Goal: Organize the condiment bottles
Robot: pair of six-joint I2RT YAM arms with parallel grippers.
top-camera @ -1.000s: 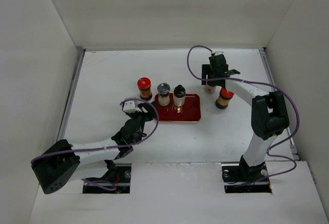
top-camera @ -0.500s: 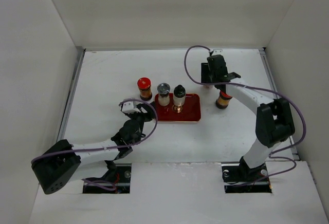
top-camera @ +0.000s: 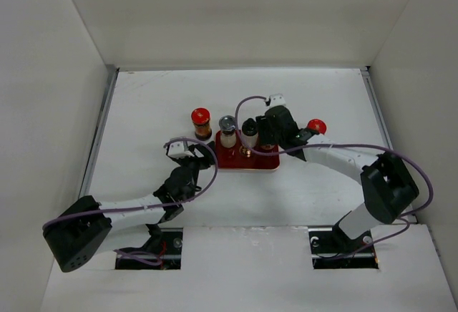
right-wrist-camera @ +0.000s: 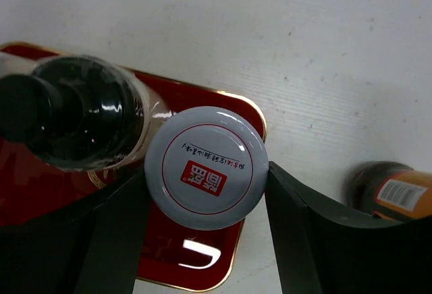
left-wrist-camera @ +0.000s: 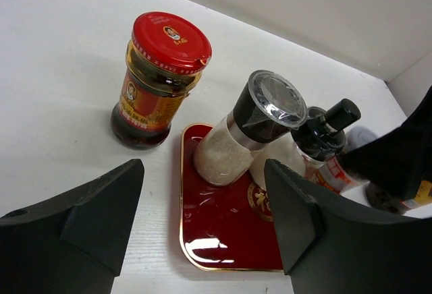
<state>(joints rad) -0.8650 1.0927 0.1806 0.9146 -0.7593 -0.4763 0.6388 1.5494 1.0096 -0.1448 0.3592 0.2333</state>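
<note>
Right gripper (right-wrist-camera: 206,185) clamped on grey-lid jar (right-wrist-camera: 206,169) over tray (top-camera: 254,162) right end; touchdown unclear. Grinder (top-camera: 227,132) and black-top bottle (top-camera: 248,132) on tray. Red-cap jar (top-camera: 201,122) left of tray, second red-cap jar (top-camera: 315,127) right. Left gripper (left-wrist-camera: 196,230) open, near tray's left corner.

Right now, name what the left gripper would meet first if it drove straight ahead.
The left gripper, open, would likely meet the clear-lidded grinder on the red tray first; depth is unclear.

Grinder (top-camera: 227,129), black-topped bottle (top-camera: 249,132) on tray (top-camera: 261,162), white-lidded jar (right-wrist-camera: 206,167) over its corner, red-capped jars (top-camera: 201,123) either side
</note>
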